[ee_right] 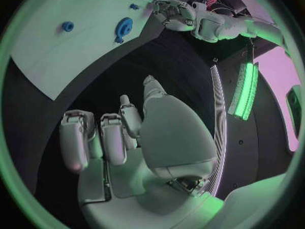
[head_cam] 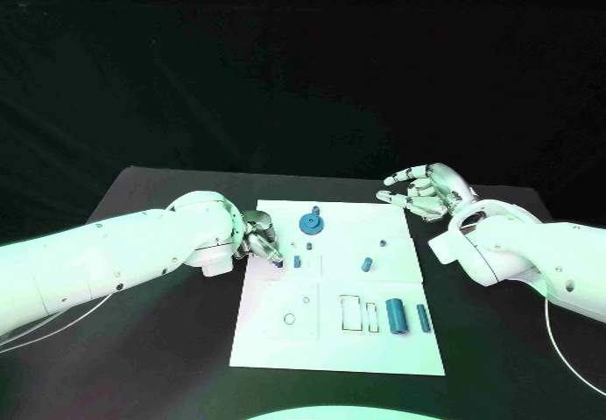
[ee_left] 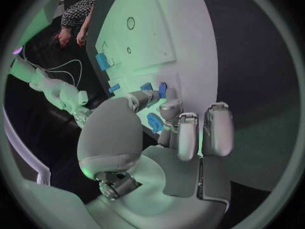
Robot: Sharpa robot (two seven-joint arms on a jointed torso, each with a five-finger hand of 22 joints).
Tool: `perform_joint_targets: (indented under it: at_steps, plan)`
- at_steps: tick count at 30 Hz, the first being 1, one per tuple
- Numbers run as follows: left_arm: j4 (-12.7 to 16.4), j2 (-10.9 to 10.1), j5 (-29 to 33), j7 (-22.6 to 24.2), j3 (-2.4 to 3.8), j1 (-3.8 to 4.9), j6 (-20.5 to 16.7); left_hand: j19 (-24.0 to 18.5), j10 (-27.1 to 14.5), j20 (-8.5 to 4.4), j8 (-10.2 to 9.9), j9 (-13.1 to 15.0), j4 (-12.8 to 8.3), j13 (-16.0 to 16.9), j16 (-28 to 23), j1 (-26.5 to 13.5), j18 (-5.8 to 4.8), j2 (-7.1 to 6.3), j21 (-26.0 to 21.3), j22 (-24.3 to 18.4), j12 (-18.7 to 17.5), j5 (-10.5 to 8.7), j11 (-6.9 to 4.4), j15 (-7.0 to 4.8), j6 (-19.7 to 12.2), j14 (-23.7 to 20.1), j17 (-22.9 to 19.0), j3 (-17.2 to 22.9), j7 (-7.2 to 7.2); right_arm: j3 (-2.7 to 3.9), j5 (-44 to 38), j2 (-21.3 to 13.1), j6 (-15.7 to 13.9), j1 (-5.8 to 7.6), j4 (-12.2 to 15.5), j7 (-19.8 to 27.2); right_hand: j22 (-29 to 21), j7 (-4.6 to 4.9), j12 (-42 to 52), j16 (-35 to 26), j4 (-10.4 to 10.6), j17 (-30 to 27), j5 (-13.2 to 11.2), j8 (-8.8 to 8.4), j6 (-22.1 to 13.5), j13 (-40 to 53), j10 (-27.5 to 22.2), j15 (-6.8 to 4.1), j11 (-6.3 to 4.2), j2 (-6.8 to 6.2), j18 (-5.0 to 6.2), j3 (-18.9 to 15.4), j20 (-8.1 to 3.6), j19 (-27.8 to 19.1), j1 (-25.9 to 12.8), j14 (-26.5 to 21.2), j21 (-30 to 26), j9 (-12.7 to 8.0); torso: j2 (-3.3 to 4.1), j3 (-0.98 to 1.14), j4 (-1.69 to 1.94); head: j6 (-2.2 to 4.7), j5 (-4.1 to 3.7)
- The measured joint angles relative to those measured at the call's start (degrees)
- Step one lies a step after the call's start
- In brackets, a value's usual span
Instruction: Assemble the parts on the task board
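Note:
The white task board (head_cam: 334,350) lies mid-table. My left hand (head_cam: 262,238) hangs over its left edge, fingers curled down. Its fingertips (ee_left: 170,107) touch a small blue piece (head_cam: 279,260) (ee_left: 162,89); whether they pinch it is unclear. A second small peg (head_cam: 297,261) stands just beside it. A round blue gear (head_cam: 311,225) (ee_left: 154,122) (ee_right: 122,28) sits at the board's far side. My right hand (head_cam: 427,191) (ee_right: 121,137) hovers off the board's far right corner, fingers part-curled and holding nothing. Two blue cylinders (head_cam: 397,315) (head_cam: 423,318) lie at the near right.
Two more small blue pieces (head_cam: 366,262) (head_cam: 382,241) sit mid-board. Rectangular outlines (head_cam: 357,313) and a small circle (head_cam: 291,318) mark the board's near half. Black table (head_cam: 151,350) surrounds the board.

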Motion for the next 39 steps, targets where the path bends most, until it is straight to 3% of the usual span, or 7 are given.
perform_joint_targets:
  at_steps: [15,23,39]
  plan:
    - [-0.7,0.6,-0.9,-0.3,-0.02,0.21,1.7,0.1,1.4,-0.12,-0.1,-0.3,-0.3,2.1,0.0,-0.3,0.00,0.31,0.0,0.0,1.3,1.99,-0.20,0.00,0.3,0.0,0.0,-0.3,0.07,0.00,0.0,-0.1,0.0,0.00,0.1,0.0,0.0,0.00,0.0,0.0,0.0,0.0,0.0,0.00,0.0,0.0,0.0,0.00,0.00,0.00,0.00,0.0,0.00,0.0,0.0,0.0,0.0,0.0,-0.01,-0.02,0.03,-0.25,-0.10]
    - [-0.7,0.6,-1.5,-0.3,-0.01,0.23,2.0,0.1,2.5,-0.11,-0.1,0.0,-0.7,3.8,0.0,-1.5,0.00,0.65,0.0,0.0,2.1,2.04,-0.63,-0.43,0.6,0.0,0.0,-0.7,-0.06,0.00,0.0,-0.1,0.0,0.00,0.1,0.0,0.0,0.00,0.0,0.0,0.0,0.0,0.0,0.00,0.0,0.0,0.0,0.00,0.00,0.00,0.00,0.0,0.00,0.0,0.0,0.0,0.0,0.0,-0.01,-0.03,0.03,-0.29,-0.10]
    - [-0.6,1.1,-1.9,-0.3,-0.15,0.12,1.5,0.5,3.3,-0.52,0.7,0.1,-1.8,4.2,0.0,-2.9,0.00,1.32,0.0,0.0,2.4,1.48,-1.05,-0.63,1.3,-0.2,0.0,-1.7,-0.39,0.00,0.0,-0.2,0.0,0.00,0.3,0.0,0.0,0.00,0.0,0.0,0.0,0.0,0.0,0.00,0.0,0.0,0.0,0.00,0.00,0.00,0.00,0.0,0.00,0.0,0.0,0.0,0.0,0.0,0.00,0.02,0.00,-0.18,-0.02]
